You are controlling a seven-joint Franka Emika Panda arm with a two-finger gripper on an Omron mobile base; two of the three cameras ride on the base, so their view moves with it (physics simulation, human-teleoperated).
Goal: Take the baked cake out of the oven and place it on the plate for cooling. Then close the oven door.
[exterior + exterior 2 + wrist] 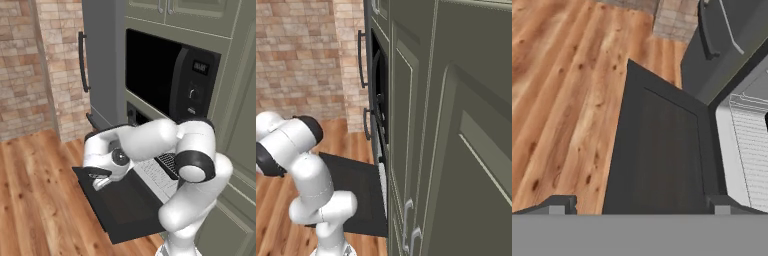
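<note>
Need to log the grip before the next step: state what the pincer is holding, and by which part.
Nothing is held. The pincer is open above the lowered oven door, its fingertips wide apart with nothing between them.

oven door (pixel 125 205) lowered flat, oven (pixel 752 150) mouth open; wood floor (pixel 35 200) alongside clear

The arm (pixel 165 140) folds low, hand seemingly pointing down, jaws spread wide.

evenly and softly lit, rendered flat without glare or hard shadows, slightly soft and low in resolution throughout.
</note>
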